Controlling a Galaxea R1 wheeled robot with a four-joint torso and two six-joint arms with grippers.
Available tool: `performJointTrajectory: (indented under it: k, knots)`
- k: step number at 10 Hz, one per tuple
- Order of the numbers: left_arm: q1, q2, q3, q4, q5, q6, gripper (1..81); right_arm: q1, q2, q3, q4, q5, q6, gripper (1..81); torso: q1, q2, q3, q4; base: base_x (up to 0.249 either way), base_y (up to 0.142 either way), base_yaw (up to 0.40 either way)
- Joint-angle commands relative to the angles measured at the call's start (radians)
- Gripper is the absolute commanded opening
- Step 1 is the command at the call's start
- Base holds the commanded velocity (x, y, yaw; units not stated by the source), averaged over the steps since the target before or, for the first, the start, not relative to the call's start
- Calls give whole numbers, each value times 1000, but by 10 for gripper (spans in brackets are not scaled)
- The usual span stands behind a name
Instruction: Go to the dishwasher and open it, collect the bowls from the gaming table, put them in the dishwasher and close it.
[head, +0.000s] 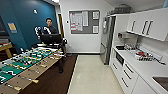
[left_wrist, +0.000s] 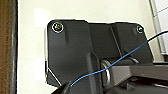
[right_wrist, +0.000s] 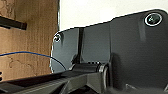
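The head view looks down a kitchen-and-games room with a pale floor running up its middle. Left of that floor stands one table-football table with a green field and rods with handles, on a dark brown wood-look floor. Right of the floor runs a white kitchen counter over white drawers, with white wall cupboards above. On that counter sits one dish rack holding something red that I cannot make out. One tall steel fridge stands at the floor's far right end. One person stands behind the football table. The dishwasher, bowls and gaming table cannot be picked out here. Whether either arm's jaws are open cannot be told.
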Motion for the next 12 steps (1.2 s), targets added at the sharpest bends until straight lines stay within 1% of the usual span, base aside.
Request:
performJointTrajectory:
  k: [1,2,3,9,11,12]
  knots:
    - [-34,-13,1,0,44,1,811,46,-8,10,-14,-27,-2,811,0,0,0,0,0,0,340]
    - [-34,-12,1,-2,44,1,811,46,-11,11,-14,-27,-2,811,0,0,0,0,0,0,340]
    - [-36,-10,1,-2,46,1,811,46,-16,17,-13,-13,-2,811,0,0,0,0,0,0,340]
    - [-34,-16,5,-4,44,-1,811,48,-16,28,-16,-10,-2,811,0,0,0,0,0,0,340]
    - [-31,-16,15,1,43,-1,811,43,-31,63,-30,-10,-4,811,0,0,0,0,0,0,340]
    - [-29,-25,39,4,43,-1,811,40,-51,100,-36,-10,-4,811,0,0,0,0,0,0,340]
